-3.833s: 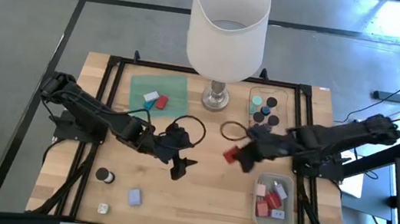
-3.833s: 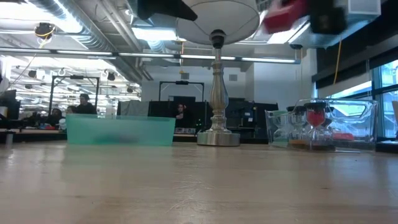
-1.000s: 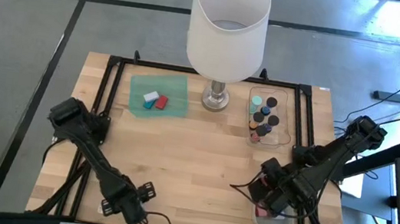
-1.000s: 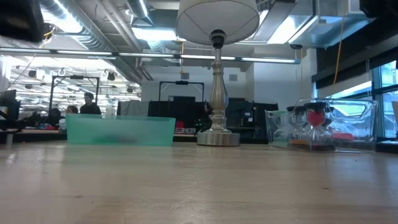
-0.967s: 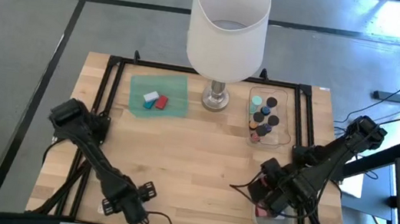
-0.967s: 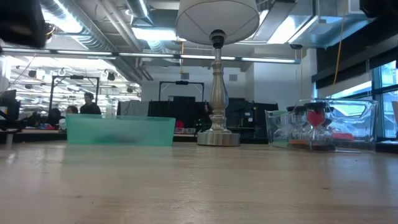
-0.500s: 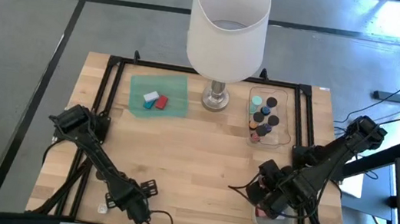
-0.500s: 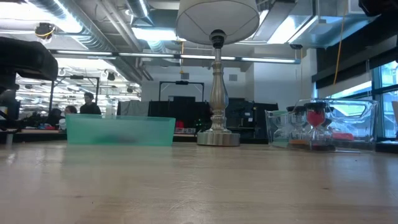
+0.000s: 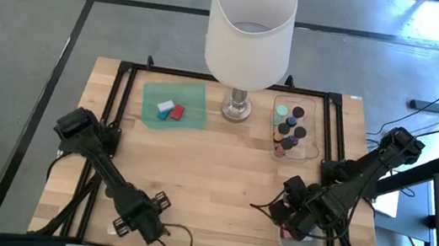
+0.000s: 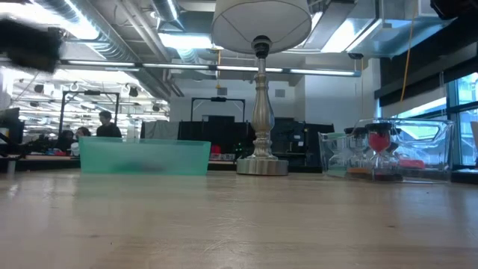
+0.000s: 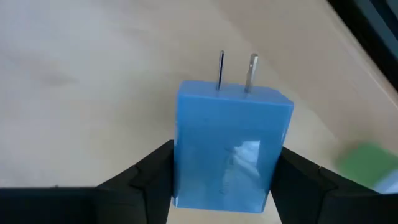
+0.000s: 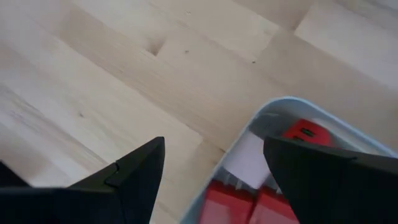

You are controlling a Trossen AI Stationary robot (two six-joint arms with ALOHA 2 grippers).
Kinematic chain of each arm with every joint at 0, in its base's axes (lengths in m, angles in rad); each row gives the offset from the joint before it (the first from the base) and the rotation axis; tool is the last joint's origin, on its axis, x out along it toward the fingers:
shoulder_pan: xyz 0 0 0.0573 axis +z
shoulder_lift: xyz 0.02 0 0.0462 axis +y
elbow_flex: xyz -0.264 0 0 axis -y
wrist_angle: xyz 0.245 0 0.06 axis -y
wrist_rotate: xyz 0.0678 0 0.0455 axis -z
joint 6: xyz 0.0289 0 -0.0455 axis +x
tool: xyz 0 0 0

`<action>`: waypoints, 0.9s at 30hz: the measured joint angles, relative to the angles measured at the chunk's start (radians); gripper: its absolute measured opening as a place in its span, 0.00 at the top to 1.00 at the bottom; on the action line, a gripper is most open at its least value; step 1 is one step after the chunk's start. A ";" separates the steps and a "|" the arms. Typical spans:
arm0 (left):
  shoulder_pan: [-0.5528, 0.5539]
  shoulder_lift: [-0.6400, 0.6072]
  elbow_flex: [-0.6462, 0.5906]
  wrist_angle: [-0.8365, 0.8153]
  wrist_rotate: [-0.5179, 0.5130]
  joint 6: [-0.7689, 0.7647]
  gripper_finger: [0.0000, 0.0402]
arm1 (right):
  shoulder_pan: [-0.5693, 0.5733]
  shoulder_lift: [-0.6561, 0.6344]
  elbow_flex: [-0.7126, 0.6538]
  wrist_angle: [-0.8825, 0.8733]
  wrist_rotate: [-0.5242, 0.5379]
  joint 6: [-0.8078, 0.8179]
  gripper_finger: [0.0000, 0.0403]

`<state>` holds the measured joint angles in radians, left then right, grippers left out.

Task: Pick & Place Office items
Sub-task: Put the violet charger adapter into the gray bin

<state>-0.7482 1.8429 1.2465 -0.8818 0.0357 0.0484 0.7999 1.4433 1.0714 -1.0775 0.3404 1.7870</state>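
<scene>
Left gripper [image 11: 221, 180] clamps a blue two-pronged plug block [image 11: 229, 144], prongs pointing away from the jaws; hidden from above. Right gripper [image 12: 211, 165], jaws parted and empty, overhangs a clear plastic tray [image 12: 239, 146] holding red blocks [image 12: 306, 134].

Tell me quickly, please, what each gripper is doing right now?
Left gripper: shut on the blue two-pronged plug block.
Right gripper: open, empty, above the clear plastic tray.
</scene>
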 joint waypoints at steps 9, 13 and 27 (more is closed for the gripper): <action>0.119 -0.281 0.000 0.056 -0.537 -0.244 0.48 | -0.069 0.000 0.000 0.231 0.241 0.009 0.31; 0.195 -0.375 0.000 0.195 -0.811 -0.324 0.48 | -0.131 0.000 0.000 0.389 0.373 -0.073 0.31; 0.264 -0.394 0.000 0.911 -0.894 0.249 0.47 | -0.303 0.000 0.000 1.225 0.104 -0.927 0.31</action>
<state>-0.4847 1.4488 1.2469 0.0292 -0.8584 0.2972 0.4965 1.4437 1.0718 0.1471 0.4442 0.8595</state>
